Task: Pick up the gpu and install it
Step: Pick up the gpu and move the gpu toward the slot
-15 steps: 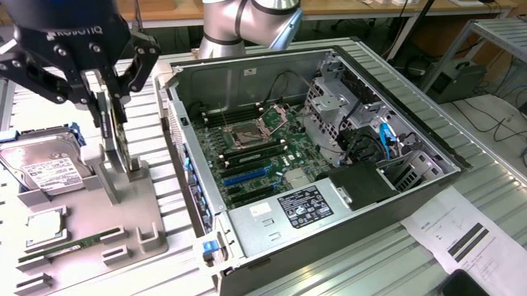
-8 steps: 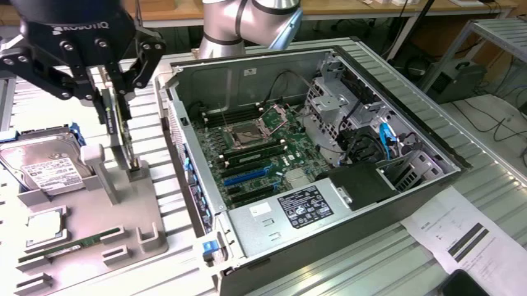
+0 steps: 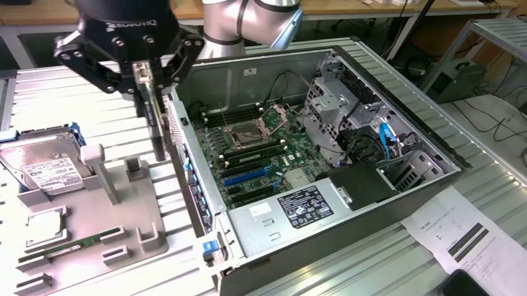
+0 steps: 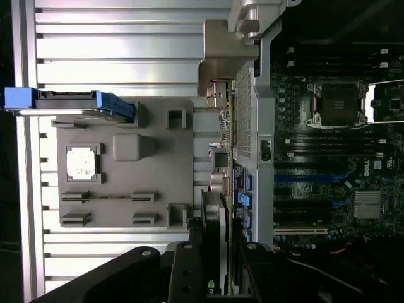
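Gripping gpu, end effector near case wall (fixture alongside)

The gpu is black with silver bracket, the gripper black. The tray is plain grey, the hard drive silver and blue, the motherboard green with blue slots

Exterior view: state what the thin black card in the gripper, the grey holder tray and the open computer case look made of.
Thin black gpu card: probably circuit board, matt dark, seen edge-on as a thin sheet.
Grey holder tray: likely plastic, matt, uniform grey with moulded slots.
Open computer case: sheet metal, dull grey, thin folded walls with punched holes.
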Robot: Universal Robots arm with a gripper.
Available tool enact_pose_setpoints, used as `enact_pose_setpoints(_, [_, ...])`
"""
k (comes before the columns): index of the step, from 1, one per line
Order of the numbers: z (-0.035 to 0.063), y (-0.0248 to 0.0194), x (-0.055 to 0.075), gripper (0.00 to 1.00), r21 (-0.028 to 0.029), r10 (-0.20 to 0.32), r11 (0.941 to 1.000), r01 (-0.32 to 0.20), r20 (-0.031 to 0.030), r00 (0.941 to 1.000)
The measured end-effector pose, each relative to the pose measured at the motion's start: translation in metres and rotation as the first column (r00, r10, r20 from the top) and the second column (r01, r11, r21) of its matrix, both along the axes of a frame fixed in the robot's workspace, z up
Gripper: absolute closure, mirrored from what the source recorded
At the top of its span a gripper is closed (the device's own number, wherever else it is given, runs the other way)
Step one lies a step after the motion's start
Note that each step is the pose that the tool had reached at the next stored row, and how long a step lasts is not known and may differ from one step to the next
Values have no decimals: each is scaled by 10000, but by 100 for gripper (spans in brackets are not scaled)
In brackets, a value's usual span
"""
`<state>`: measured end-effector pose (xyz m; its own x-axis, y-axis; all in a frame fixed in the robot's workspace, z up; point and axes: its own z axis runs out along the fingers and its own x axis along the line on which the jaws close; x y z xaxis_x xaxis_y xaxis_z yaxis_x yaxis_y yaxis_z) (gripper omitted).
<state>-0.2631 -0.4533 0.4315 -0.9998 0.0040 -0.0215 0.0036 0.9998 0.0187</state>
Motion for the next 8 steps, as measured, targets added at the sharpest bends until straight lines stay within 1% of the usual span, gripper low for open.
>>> enact_pose_setpoints(8, [-5, 7, 374, 73, -1, 1, 10000, -1, 0, 10000])
